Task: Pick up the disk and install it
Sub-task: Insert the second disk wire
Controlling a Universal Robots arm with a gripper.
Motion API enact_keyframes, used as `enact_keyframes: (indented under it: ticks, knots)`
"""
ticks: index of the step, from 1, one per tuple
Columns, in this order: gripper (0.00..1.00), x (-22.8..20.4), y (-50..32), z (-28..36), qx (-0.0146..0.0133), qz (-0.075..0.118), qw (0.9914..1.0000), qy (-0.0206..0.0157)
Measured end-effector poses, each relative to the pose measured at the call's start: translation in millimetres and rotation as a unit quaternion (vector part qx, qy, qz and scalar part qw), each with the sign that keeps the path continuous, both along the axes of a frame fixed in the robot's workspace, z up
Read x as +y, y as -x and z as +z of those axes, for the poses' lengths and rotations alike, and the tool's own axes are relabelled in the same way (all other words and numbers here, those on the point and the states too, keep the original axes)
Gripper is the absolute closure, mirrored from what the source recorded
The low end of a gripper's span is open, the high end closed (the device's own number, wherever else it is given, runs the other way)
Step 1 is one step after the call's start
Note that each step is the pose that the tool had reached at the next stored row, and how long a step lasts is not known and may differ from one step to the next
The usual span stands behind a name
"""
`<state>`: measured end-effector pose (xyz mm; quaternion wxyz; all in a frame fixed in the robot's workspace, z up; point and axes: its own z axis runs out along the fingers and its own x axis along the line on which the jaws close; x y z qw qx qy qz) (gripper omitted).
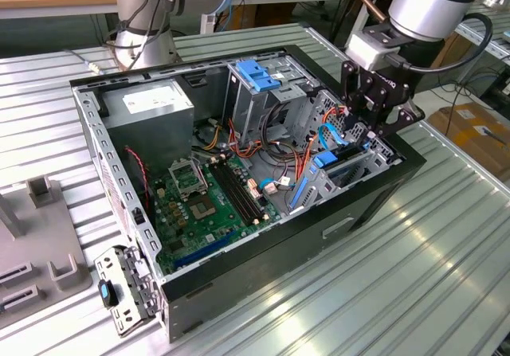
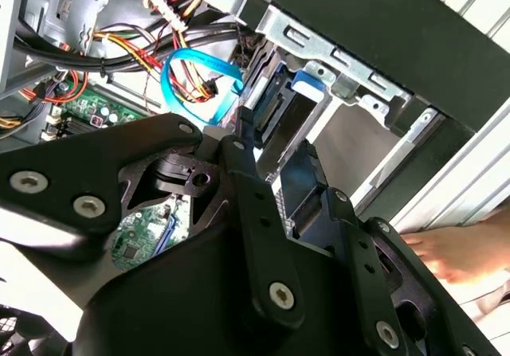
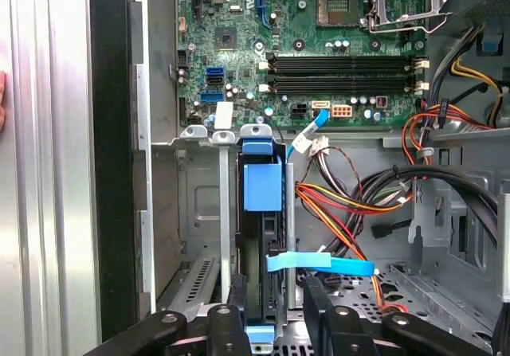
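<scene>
Hanging low over the open computer case (image 1: 374, 205), the gripper (image 1: 368, 125) sits right at the drive bay near the front corner, on the exterior view's right. Look between the black fingers (image 3: 227, 328) in the first wrist view: the disk (image 3: 262, 244) stands on edge in the bay slot, directly ahead of the jaws, with its blue carrier tab (image 3: 262, 187) at the far end and another bit of blue rail down between the fingertips. The fingers flank the near end of the disk on both sides, part open with a gap beside it, and they are not pinching it. The disk's long axis runs straight away from the jaws, down the slot toward the motherboard (image 3: 319, 45), so it lines up with the metal bay walls (image 3: 195, 213) either side. It looks most of the way seated already.

A flat blue data cable (image 3: 319, 264) crosses just beside the disk, close to the finger on that side, and a bundle of red, yellow and orange wires (image 3: 343, 205) lies past it. Farther on, the memory slots (image 3: 343, 65) and the empty processor socket (image 3: 339, 1).

Writing? Nothing I can read on the disk. A person's hand (image 2: 466, 252) rests outside the case
</scene>
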<state>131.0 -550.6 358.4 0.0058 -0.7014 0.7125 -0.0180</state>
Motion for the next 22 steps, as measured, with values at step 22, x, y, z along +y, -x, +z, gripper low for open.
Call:
enact_keyframes:
  ticks: [22]
  knots:
    - [0.58, 1.4, -14.9, 0.1, 0.0, 0.0, 1.0, 0.0001]
